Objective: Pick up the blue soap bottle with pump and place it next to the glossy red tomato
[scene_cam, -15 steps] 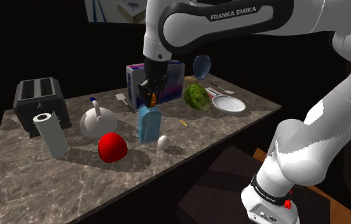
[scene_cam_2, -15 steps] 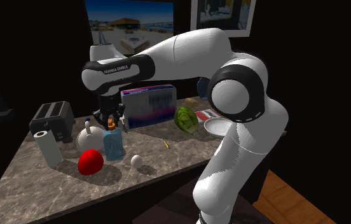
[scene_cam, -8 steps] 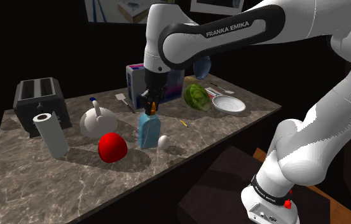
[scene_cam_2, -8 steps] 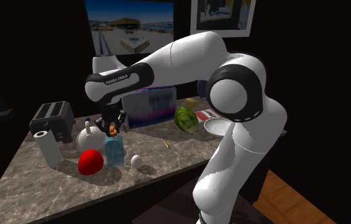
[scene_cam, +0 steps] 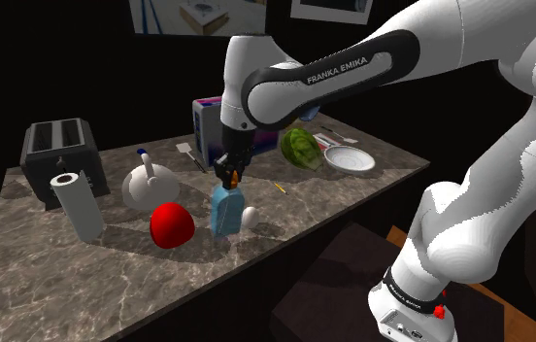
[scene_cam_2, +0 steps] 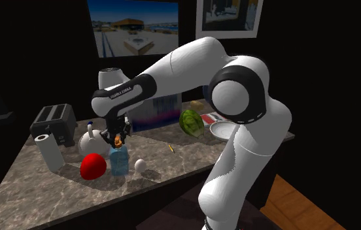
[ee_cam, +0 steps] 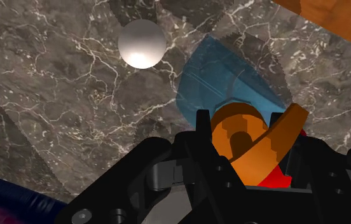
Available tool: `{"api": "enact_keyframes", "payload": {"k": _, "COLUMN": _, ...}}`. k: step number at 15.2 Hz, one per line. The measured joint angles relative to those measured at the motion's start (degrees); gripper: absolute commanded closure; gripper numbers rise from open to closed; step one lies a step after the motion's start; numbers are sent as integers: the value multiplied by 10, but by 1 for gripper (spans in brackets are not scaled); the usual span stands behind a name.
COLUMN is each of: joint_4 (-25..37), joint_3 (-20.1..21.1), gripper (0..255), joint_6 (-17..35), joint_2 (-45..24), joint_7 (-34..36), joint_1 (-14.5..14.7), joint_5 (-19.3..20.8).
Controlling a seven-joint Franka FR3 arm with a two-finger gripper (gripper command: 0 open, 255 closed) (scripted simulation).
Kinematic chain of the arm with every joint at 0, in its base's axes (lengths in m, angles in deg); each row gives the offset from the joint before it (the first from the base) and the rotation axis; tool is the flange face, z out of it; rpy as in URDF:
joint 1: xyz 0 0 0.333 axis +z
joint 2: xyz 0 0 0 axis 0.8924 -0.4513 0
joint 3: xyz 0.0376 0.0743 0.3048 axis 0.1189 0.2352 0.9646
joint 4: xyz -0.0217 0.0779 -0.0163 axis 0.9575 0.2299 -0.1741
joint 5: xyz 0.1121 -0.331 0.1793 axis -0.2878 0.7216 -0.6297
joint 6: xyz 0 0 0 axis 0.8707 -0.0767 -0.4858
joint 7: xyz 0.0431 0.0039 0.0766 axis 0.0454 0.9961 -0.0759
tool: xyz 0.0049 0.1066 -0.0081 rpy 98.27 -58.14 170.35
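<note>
soap bottle, one, sits between one tomato and one white egg.

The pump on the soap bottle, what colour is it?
Orange. The pump shows best in the wrist view, on top of the blue soap bottle.

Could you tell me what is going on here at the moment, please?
The white arm's black pincer is clasped on the orange pump of the blue soap bottle. The bottle sits low at the marble counter, between the red tomato and a small white egg. Whether it rests on the surface, I cannot tell.
</note>
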Motion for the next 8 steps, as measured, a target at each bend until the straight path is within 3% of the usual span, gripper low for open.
{"api": "enact_keyframes", "payload": {"k": 8, "joint_4": -32, "joint_3": 3, "gripper": 255, "joint_6": 53, "joint_2": -21, "joint_7": 2, "joint_1": 1, "joint_5": 1}}
